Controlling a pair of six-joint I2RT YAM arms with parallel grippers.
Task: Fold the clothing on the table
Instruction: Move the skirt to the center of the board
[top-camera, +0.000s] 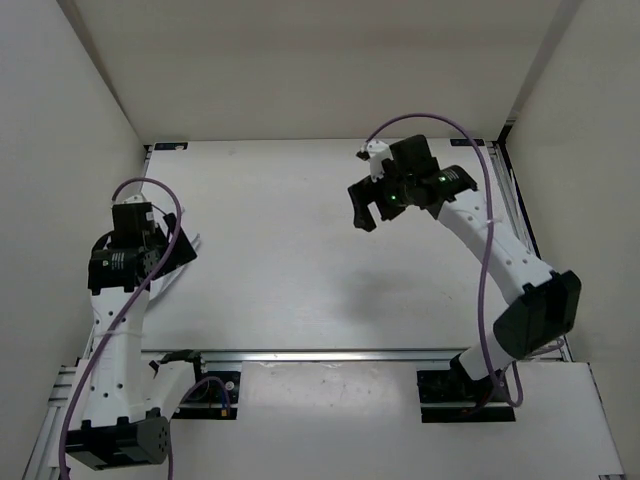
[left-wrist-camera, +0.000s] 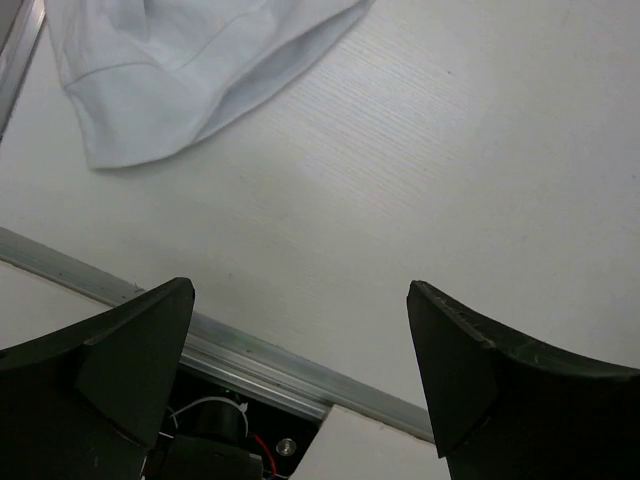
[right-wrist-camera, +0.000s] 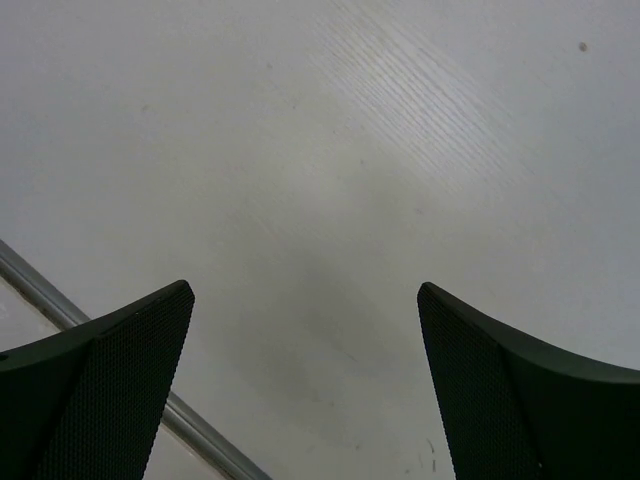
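Two sets of jaws are in view, both standing wide apart and holding nothing. The left jaws hang over bare tabletop (left-wrist-camera: 450, 150) close to its rail (left-wrist-camera: 260, 355). The right jaws hang over bare tabletop as well.

One item of clothing (left-wrist-camera: 190, 70) is noted. It is white and bunched, and lies ahead of the left jaws, off toward their left finger and clear of both tips. It runs out of the wrist view, so its full extent cannot be told. It is well apart from the right jaws.

Assessment: the cloth looks thin, soft and light. It will likely sag and drag rather than keep its shape, and may slide on the smooth surface. The recommended hold is the hemmed edge nearest the left jaws, pinched low against the tabletop. Folding is not yet begun, and the cloth probably needs spreading first.
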